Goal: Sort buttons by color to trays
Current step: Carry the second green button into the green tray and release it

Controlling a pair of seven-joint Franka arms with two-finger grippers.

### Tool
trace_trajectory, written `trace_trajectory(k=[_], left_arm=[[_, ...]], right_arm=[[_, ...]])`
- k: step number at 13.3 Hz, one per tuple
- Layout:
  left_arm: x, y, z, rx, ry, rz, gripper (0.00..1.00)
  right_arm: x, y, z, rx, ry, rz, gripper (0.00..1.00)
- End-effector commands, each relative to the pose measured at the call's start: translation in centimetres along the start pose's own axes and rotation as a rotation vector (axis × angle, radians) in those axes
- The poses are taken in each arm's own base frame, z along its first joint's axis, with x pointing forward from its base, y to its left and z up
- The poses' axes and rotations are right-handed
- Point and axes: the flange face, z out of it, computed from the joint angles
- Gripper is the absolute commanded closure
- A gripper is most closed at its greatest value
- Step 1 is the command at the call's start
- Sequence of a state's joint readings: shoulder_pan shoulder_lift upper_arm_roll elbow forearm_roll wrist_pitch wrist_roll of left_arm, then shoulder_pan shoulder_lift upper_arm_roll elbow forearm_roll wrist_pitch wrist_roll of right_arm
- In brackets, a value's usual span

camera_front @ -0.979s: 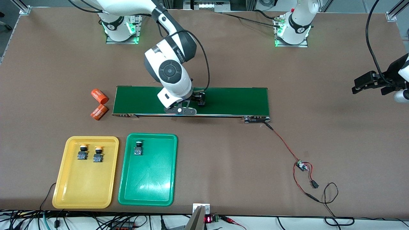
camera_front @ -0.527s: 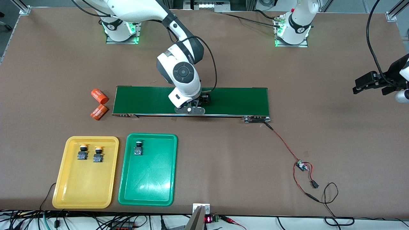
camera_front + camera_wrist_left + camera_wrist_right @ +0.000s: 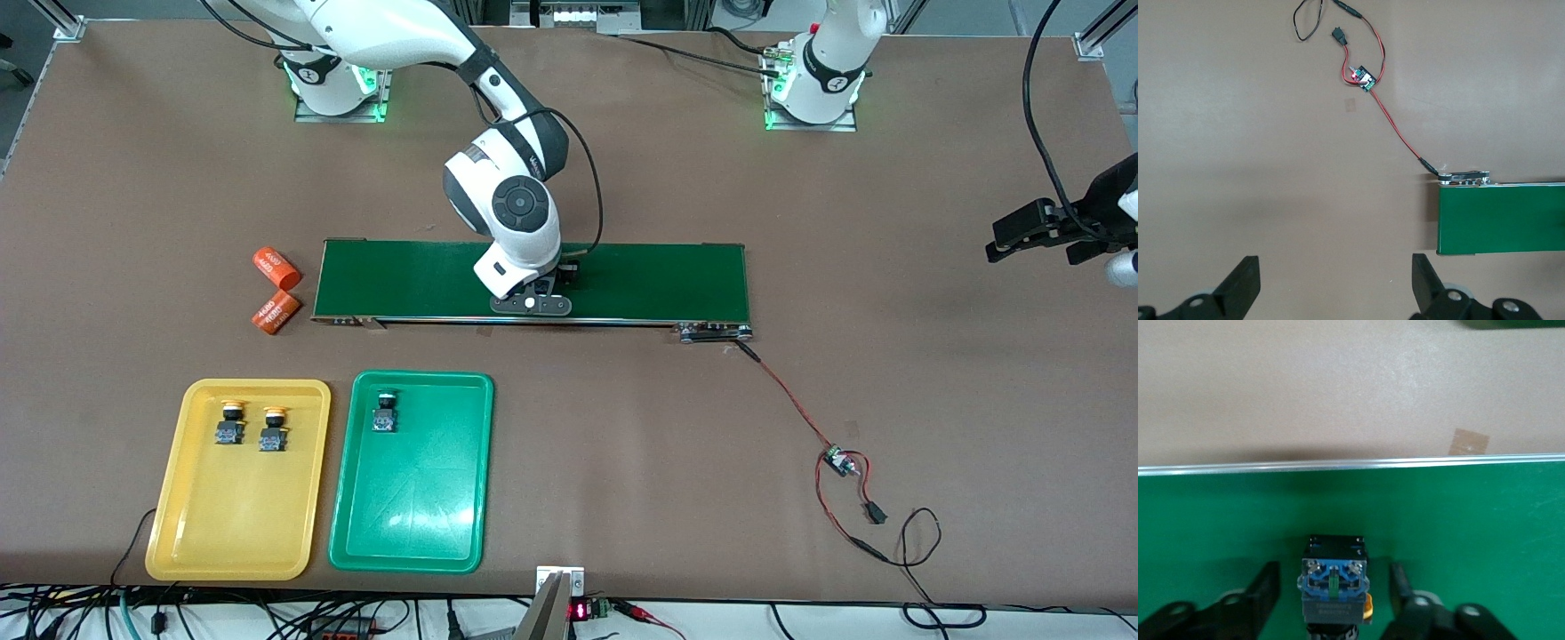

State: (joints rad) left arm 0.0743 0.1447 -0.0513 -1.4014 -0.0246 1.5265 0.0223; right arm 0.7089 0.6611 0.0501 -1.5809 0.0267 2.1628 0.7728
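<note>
A button point(image 3: 1333, 583) with a blue-black body lies on the dark-green conveyor belt point(image 3: 1471, 520); its cap is hidden. My right gripper point(image 3: 1334, 572) is open around it, one finger on each side with small gaps. In the front view that gripper point(image 3: 558, 277) is low over the belt point(image 3: 400, 280) and the wrist hides the button. The yellow tray point(image 3: 236, 533) holds two yellow-capped buttons point(image 3: 230, 424) point(image 3: 274, 428). The green tray point(image 3: 409, 516) holds one green-capped button point(image 3: 385, 413). My left gripper point(image 3: 1000, 240) point(image 3: 1333, 263) is open and empty, waiting over bare table at the left arm's end.
Two orange cylinders point(image 3: 274, 267) point(image 3: 276, 313) lie beside the belt's end toward the right arm. A red-black cable with a small circuit board point(image 3: 840, 462) point(image 3: 1365, 78) runs from the belt's other end toward the front camera.
My right arm has moved along the belt toward the left arm's end and settled lower over the button. The left arm has barely moved.
</note>
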Motion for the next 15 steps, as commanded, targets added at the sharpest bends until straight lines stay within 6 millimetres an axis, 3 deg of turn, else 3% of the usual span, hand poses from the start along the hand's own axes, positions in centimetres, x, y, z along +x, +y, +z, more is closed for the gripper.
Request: trace_trajectory(k=[1, 2, 3, 5, 7, 8, 10, 12, 13, 15], left_arm=[[-0.2, -0.3, 0.0, 0.002, 0.001, 0.010, 0.00], [-0.1, -0.4, 0.0, 0.003, 0.009, 0.008, 0.00], [0.0, -0.3, -0.2, 0.004, 0.020, 0.011, 0.00], [0.0, -0.3, -0.1, 0.006, 0.018, 0.011, 0.00], [-0.1, 0.0, -0.2, 0.007, 0.018, 0.016, 0.00], [-0.2, 0.6, -0.4, 0.006, 0.021, 0.025, 0.00], [-0.4, 0.7, -0.5, 0.005, 0.015, 0.016, 0.00], [-0.4, 0.7, -0.5, 0.004, 0.013, -0.053, 0.00], [-0.4, 0.8, -0.5, 0.004, 0.013, -0.097, 0.00], [-0.5, 1.0, -0.5, 0.006, 0.006, -0.099, 0.00]], right_arm=[[0.3, 0.6, -0.3, -0.014, 0.015, -0.009, 0.72], [0.7, 0.9, -1.0, -0.010, 0.022, -0.025, 0.83], [1.4, 1.5, -1.8, -0.006, 0.035, -0.020, 0.86], [3.8, 3.1, -4.0, 0.001, 0.082, 0.012, 0.86], [7.9, 6.4, -6.8, 0.014, 0.142, 0.041, 0.86], [9.7, 8.2, -7.3, 0.015, 0.157, 0.029, 0.86], [14.2, 13.1, -7.6, 0.020, 0.187, 0.015, 0.86], [17.4, 17.0, -6.6, 0.018, 0.215, -0.036, 0.86], [18.8, 18.5, -6.0, 0.037, 0.259, -0.030, 0.86], [20.0, 18.7, -4.5, 0.061, 0.330, -0.031, 0.85]])
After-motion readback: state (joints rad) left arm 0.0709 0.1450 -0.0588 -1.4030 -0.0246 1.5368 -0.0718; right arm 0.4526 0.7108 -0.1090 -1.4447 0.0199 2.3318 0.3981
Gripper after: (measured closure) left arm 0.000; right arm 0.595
